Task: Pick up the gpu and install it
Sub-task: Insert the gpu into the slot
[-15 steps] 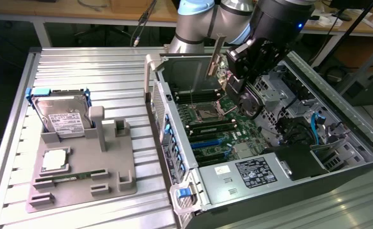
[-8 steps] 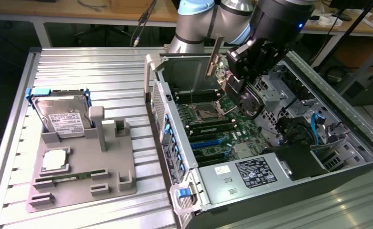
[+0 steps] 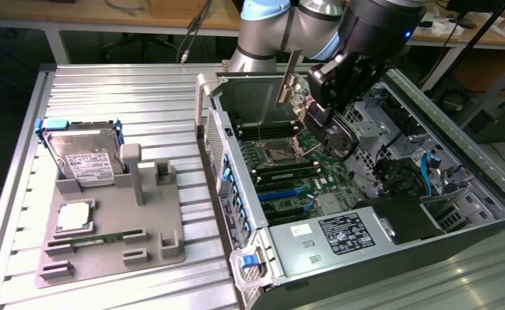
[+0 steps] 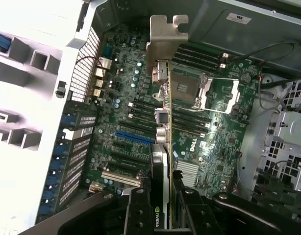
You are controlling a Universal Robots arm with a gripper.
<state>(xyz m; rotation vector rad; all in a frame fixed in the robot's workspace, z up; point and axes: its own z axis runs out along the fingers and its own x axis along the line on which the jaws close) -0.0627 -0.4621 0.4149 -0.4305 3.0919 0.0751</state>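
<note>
Robot gripper is clamping the gpu between its two dark fingers, the jaws partly closed and pressing on either face of the card. The gpu is hanging edge-on over the open computer case, held above the motherboard. Its silver end bracket is pointing away from the wrist, and its dark cooler block is sitting nearest the fingers.

In the wrist view the card's thin edge is lining up beside the processor socket, with the blue expansion slot just to one side of it.

In the exterior view the gripper is hovering with the gpu over the far end of the case, close to its rear wall. Toward the exterior view's left, a grey holder tray is sitting on the ribbed metal table. It is carrying a hard drive standing upright and a RAM stick standing on its long edge.
</note>
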